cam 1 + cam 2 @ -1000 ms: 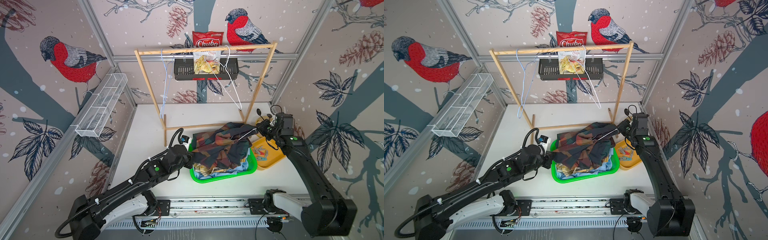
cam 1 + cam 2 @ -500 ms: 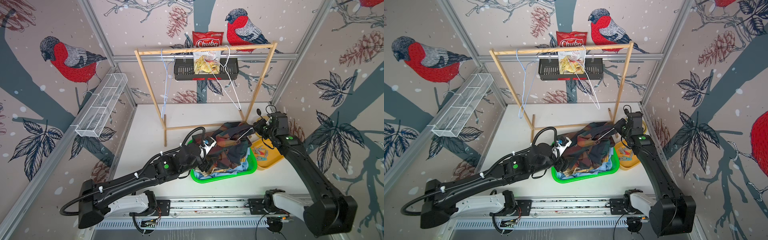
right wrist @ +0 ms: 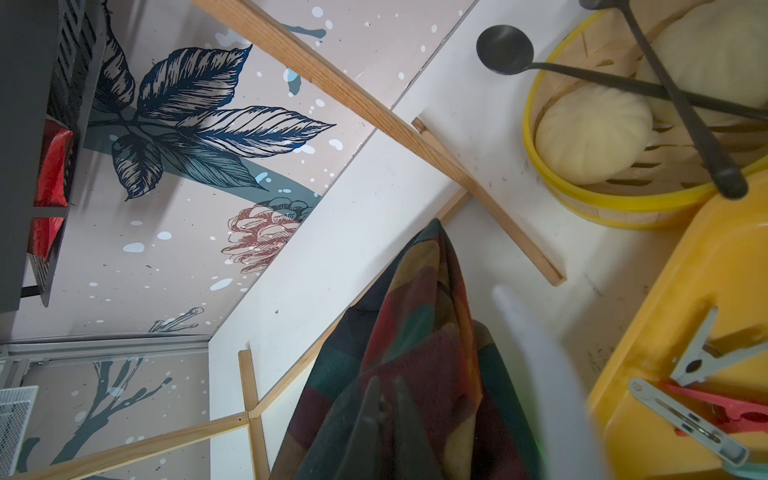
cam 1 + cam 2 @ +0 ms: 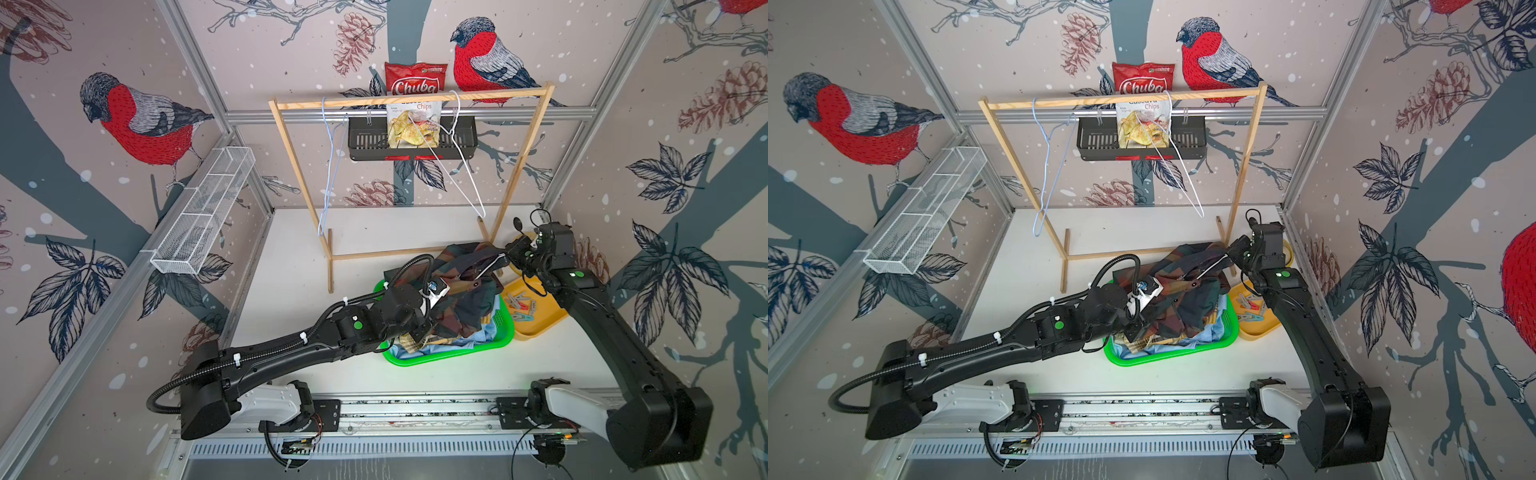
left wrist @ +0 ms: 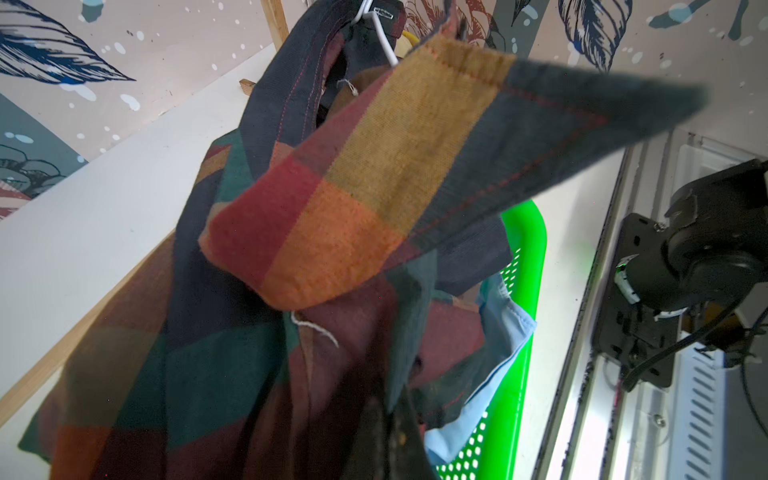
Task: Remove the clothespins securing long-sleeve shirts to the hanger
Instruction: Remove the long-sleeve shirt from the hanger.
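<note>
Left hand (image 5: 392,438) now deep beneath checked shirt (image 5: 332,232)

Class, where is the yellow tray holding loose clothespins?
In both top views, the yellow tray sits on the table's right side, beside the green basket, partly under the right arm.

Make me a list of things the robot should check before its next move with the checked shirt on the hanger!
1. Hanger grip: right claw is shut on the white hanger: ok.
2. Shirt position: check shirt hangs from that hanger over the green basket: ok.
3. What the left claw, shut low at the shirt, is pinching (peg or just cloth): cannot tell.
4. Room in the yellow tray beside the loose clothespins: ok.
5. Another peg in sight on the shirt: cannot tell.
</note>
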Available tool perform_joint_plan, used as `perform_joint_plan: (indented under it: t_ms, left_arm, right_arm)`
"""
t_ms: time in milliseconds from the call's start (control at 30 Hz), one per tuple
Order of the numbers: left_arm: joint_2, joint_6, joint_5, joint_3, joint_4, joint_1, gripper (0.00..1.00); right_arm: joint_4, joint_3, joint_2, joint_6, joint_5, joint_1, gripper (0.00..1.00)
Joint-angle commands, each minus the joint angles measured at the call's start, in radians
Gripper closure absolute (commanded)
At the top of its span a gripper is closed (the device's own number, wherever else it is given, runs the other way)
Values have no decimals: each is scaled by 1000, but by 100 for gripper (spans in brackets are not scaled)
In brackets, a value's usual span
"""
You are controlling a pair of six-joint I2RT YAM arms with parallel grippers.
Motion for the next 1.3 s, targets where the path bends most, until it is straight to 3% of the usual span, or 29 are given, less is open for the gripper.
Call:
perform_joint_plan:
  t_ms: [0, 333, 700, 800, 833, 900, 1000, 1200, 1267]
  left_arm:
    - [-5, 5, 15, 13, 55, -18, 100]
    - [-7, -29, 9, 9, 47, -164, 100]
    - [-94, -182, -101, -188, 67, -151, 100]
    - [-100, -138, -119, -170, 61, -149, 100]
    - [-101, -109, -114, -154, 51, -152, 91]
    - [-113, -55, -126, -118, 38, -174, 60]
    - [-161, 20, -124, -119, 69, -218, 31]
    - [-146, 96, -256, -104, 107, -245, 3]
    - [-115, 96, -354, -107, 140, -243, 2]
  right_arm:
    - [36, 7, 8, 11, 11, 3, 100]
    - [66, -16, 44, 45, 42, 15, 100]
    - [67, -29, 24, 50, -22, -36, 100]
    - [70, -32, 28, 47, -31, -29, 100]
    - [71, -35, 31, 46, -33, -25, 100]
    - [78, -41, 34, 49, -36, -21, 100]
    - [86, -48, 36, 50, -42, -20, 100]
    - [88, -44, 32, 44, -50, -21, 100]
    - [88, -42, 31, 43, -53, -21, 100]
